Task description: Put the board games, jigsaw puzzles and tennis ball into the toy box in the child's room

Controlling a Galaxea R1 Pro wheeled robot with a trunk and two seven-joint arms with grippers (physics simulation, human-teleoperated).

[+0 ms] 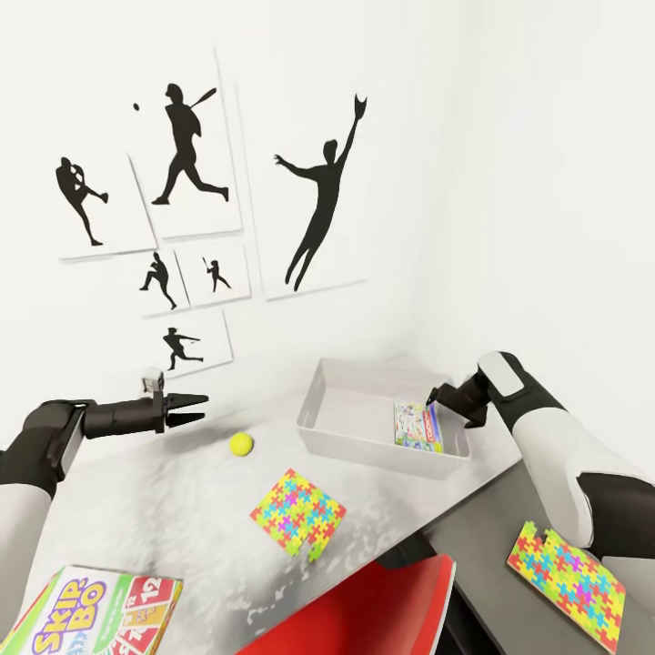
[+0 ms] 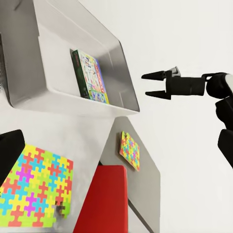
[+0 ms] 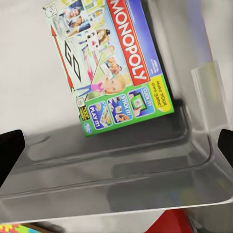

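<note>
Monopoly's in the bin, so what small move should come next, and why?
Probably lower the left gripper toward the tennis ball. Its jaws are open and empty off to the left of the ball on the table, while the toy box already holds the Monopoly game.

Your view: toy box (image 1: pixel 314 414) at far right of surface (image 1: pixel 155 509), near wall corner. Monopoly game (image 1: pixel 418 426) lies flat inside toy box, at its right end. Tennis ball (image 1: pixel 241 443) on surface, left of toy box, apart from it. First puzzle (image 1: pixel 298 512) on surface, before ball and box, near front edge. Skip-Bo game (image 1: pixel 95 611) at near left of surface. Second puzzle (image 1: pixel 566 582) on lower section, at your right. Chair (image 1: pixel 364 609) before surface, between puzzles.
</note>
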